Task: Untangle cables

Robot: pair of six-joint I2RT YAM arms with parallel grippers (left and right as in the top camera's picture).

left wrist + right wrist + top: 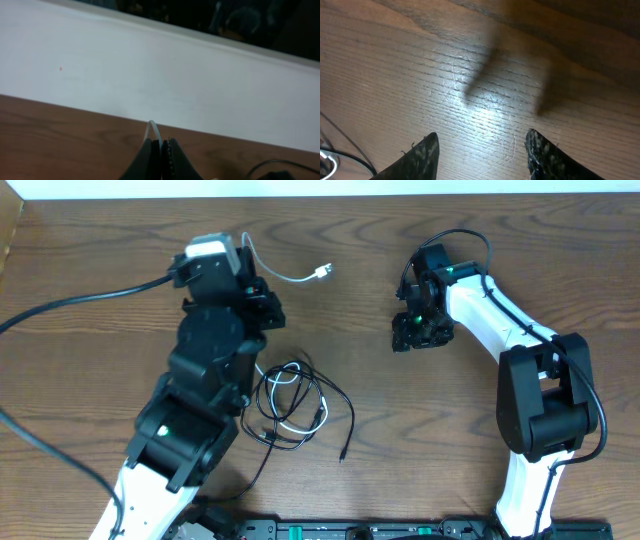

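The left fingers (149,160) are pressed together on the white cable (152,131). A short loop of it sticks up just past their tips, with a pale wall (150,75) beyond. From that pinch, at the far end of the left arm (210,350), the white cable hangs out to the arm's right and ends in a small plug (322,272), which hangs in the air a little apart from the arm.

The right fingers (422,157) are spread wide with nothing between them, only bare wood grain close below. They hang over the worktop well to the right of the left arm, at the end of the right arm (480,310).

The black cable (349,408) lies in loose overlapping loops on the worktop just beside the left arm's middle, on its right. White strands are wound through those loops. One black end (342,455) trails out on the side away from the left arm.
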